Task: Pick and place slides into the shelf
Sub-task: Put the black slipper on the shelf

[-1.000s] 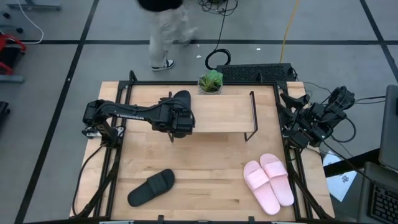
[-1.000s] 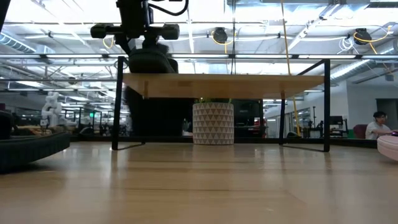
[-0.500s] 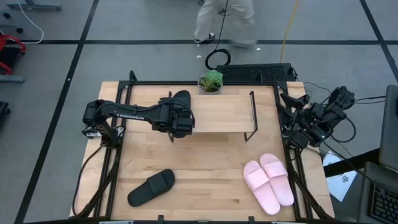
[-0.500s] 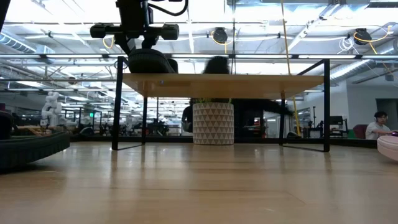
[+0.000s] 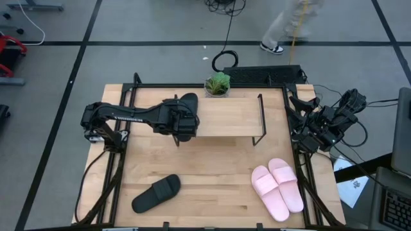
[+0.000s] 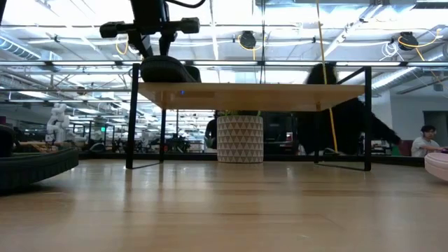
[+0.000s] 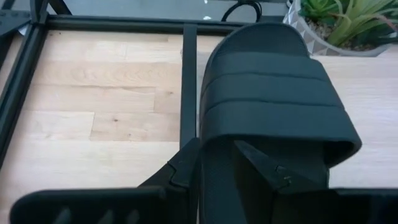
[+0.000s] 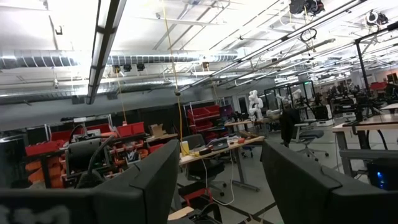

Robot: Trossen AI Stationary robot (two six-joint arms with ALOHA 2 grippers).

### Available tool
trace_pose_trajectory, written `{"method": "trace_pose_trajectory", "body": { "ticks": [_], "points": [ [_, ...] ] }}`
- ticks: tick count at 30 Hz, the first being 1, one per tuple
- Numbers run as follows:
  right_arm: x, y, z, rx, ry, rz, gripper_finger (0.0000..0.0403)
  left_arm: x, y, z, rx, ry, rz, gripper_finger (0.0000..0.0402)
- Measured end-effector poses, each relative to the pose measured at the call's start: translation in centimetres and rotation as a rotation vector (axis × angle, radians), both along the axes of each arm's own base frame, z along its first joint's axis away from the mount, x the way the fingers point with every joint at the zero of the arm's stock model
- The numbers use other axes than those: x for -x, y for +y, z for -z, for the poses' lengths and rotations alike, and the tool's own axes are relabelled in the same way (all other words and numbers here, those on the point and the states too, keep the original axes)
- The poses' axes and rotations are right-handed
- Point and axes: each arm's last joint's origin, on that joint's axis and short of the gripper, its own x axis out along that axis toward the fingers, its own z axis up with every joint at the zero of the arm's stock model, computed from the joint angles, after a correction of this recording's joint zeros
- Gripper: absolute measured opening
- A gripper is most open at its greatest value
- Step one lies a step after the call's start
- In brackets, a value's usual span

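One black slide (image 5: 188, 102) lies sole-down on the left end of the shelf's wooden top (image 5: 231, 119), also seen in the low view (image 6: 168, 70). My left gripper (image 7: 217, 149) is open over its heel end, one finger outside the slide's side edge and one over the footbed. The second black slide (image 5: 156, 194) lies on the table near its near-left corner. The pink pair (image 5: 277, 188) lies side by side at the near right. My right gripper (image 8: 217, 180) is open and parked off the table's right edge, facing the room. My left gripper comes from above and from the table's left, its fingers (image 7: 186, 165) standing either side of the black slide's side edge (image 7: 208, 155) near the heel. Whether they touch it I cannot tell. The slide rests flat on the shelf top.
A potted plant (image 5: 218, 84) stands at the table's far edge behind the shelf. The shelf's black wire legs (image 6: 131, 115) and side rail (image 5: 261, 119) stand up from the table. A person (image 5: 289, 25) walks on the floor beyond the far edge.
My left gripper has barely moved. The black slide has stayed on the shelf's left end and now lies flatter on the plank. A person has walked from left to right behind the table.
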Motion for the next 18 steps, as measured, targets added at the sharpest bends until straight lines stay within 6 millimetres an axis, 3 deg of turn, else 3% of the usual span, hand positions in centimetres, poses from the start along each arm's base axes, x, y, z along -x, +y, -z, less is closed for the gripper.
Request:
{"method": "trace_pose_trajectory", "body": {
  "ticks": [9,18],
  "points": [
    [0.0,0.0,0.0,0.000,0.000,0.000,0.0220,-0.4,-0.1,-0.2,0.054,-0.063,0.006,0.0088],
    [0.0,0.0,0.0,0.000,0.000,0.000,0.0220,0.8,-0.8,-4.0,0.055,-0.195,0.063,0.0088]
  ]
}}
